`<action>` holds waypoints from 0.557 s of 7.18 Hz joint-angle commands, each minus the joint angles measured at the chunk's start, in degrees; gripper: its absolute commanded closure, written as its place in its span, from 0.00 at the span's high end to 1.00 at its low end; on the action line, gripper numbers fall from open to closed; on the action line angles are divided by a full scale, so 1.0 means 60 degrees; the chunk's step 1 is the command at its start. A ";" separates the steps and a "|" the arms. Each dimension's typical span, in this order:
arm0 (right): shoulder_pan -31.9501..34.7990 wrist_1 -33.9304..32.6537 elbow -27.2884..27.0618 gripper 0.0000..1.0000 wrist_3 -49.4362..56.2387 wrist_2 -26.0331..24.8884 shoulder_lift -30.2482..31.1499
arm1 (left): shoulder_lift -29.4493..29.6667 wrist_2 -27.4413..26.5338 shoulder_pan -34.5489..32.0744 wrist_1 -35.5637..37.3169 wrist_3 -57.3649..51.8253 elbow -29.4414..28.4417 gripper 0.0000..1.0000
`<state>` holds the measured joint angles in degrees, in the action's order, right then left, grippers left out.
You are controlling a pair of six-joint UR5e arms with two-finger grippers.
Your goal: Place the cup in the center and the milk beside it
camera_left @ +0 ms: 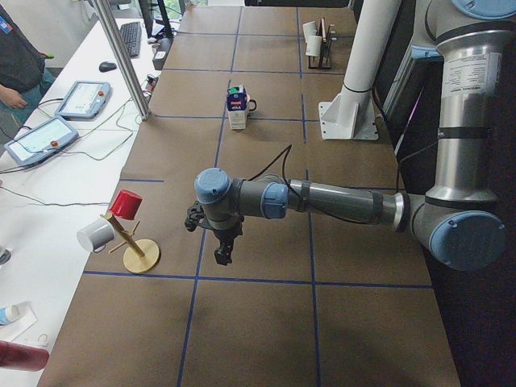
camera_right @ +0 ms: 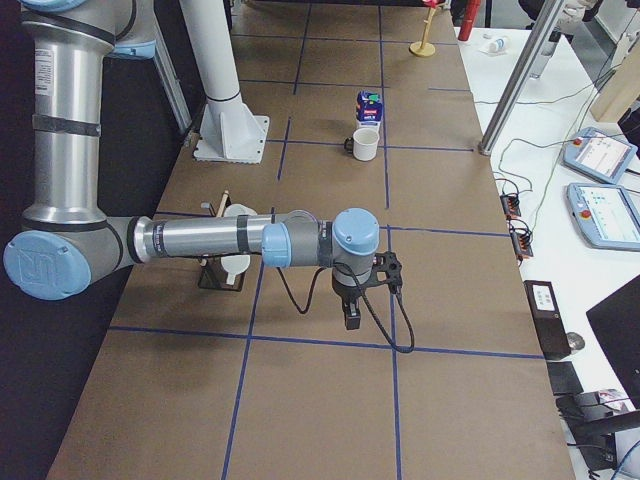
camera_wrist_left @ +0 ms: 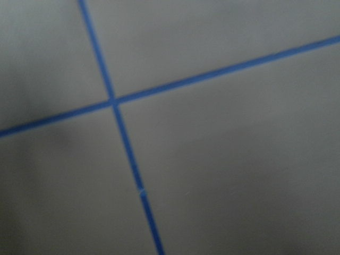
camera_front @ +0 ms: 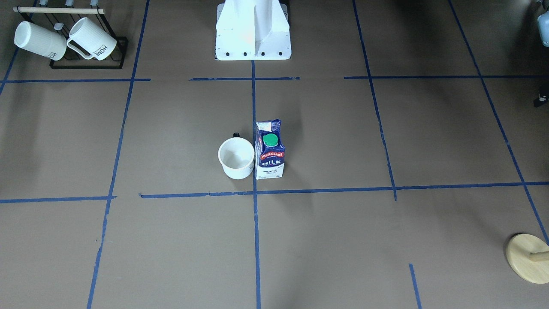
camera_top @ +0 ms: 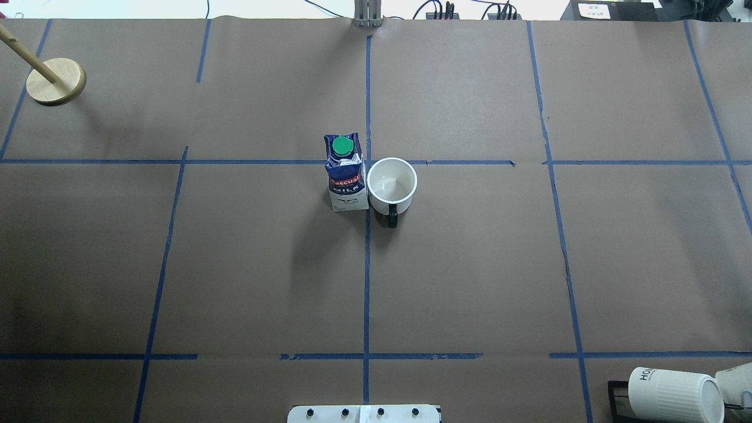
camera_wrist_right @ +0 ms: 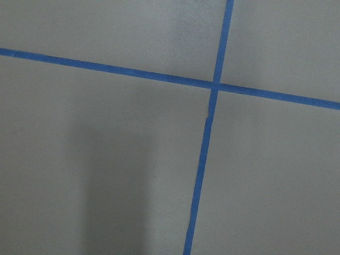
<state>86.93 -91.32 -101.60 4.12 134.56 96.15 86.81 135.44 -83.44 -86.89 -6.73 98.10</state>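
Grippers first, nearest in the two side views. Left gripper (camera_left: 224, 251) hanging fingers-down over bare brown paper, near a wooden mug tree (camera_left: 142, 255). Right gripper (camera_right: 352, 316) likewise over bare paper, near a black wire rack (camera_front: 85, 67) with ribbed white mugs (camera_front: 40, 40). Released or clenched: cannot tell for either. No fingers visible in the wrist views, only crossings of blue tape lines (camera_wrist_right: 215, 85). Grasping nothing of the task in any case, both being well apart from it.

Farther along the table, on the brown paper centre (camera_top: 379, 150) by the middle tape crossing: smooth white cylindrical cup (camera_top: 392, 187) with a small black handle, and dark blue gable-top milk carton (camera_top: 345, 176) with a green cap. Standing just beside each other, perhaps touching, one on each side of the lengthwise tape line: carton on the robot's left, cup on its right. Probably set so in order to share the centre between them.

Both upright, long axis vertical, resting on flat bottoms, hence stable with no support. Cup mouth up, handle pointing toward the robot. White "MILK" lettering readable from both the overhead and the front view. Task seemingly complete.
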 commanded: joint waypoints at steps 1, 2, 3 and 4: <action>0.0000 0.0000 0.0000 0.98 -0.0013 0.0015 0.0000 | -0.0143 -0.0029 -0.0213 -0.0211 0.1044 -0.0192 1.00; 0.0000 0.0000 0.0000 0.98 -0.0013 0.0030 0.0000 | -0.0128 0.0013 -0.0214 -0.0211 0.1034 -0.0163 1.00; 0.0000 -0.0014 -0.0014 0.98 -0.0013 0.0030 0.0000 | -0.0113 0.0014 -0.0214 -0.0211 0.1034 -0.0148 1.00; 0.0000 -0.0015 -0.0015 0.98 -0.0013 0.0030 0.0000 | -0.0113 0.0043 -0.0214 -0.0211 0.1077 -0.0192 1.00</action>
<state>86.92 -91.37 -101.66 4.04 134.73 96.15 86.09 135.55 -84.69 -88.14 -0.60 97.10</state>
